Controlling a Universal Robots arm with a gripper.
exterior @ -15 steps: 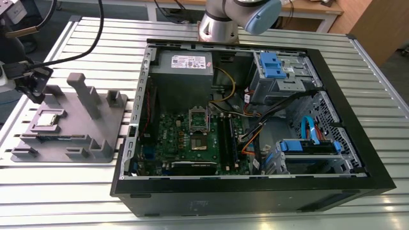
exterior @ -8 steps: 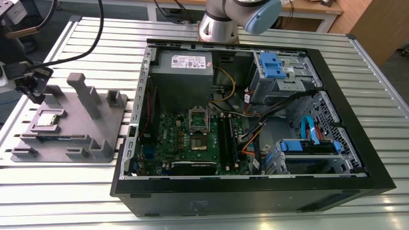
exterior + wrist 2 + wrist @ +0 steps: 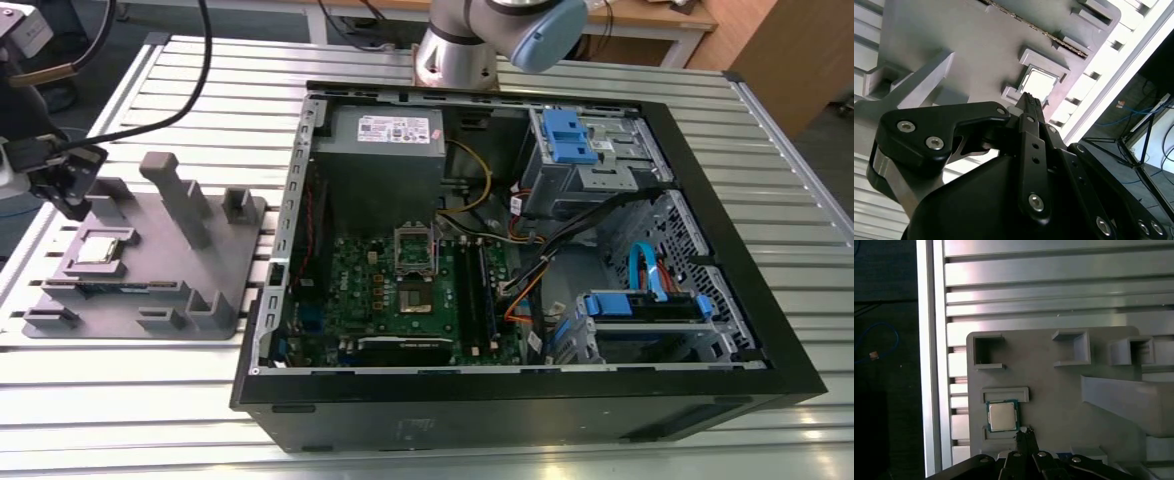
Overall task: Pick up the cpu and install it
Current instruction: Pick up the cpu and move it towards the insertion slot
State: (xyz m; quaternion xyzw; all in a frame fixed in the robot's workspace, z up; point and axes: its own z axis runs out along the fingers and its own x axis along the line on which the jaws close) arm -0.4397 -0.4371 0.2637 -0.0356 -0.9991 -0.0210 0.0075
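**Task stage:** nothing is lifted and installation is not begun. The cpu (image 3: 1002, 416) lies flat in its recess on the grey holder (image 3: 1064, 390), well apart from the socket (image 3: 418, 298) on the motherboard (image 3: 350, 290).

**Tool:** the tool (image 3: 1024, 434) hovers just beside the chip, tips together, narrow and empty.

**Clearances:** low recess walls frame the cpu, and the holder's tall post (image 3: 178, 195) stands near. Case (image 3: 534, 400) walls and cables (image 3: 534, 265) hem in the socket. The worktop (image 3: 134, 390) edge runs close beside the holder.

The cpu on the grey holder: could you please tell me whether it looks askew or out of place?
Nothing stands out. The cpu lies flat and square in its recess on the grey holder, with the gripper near it.
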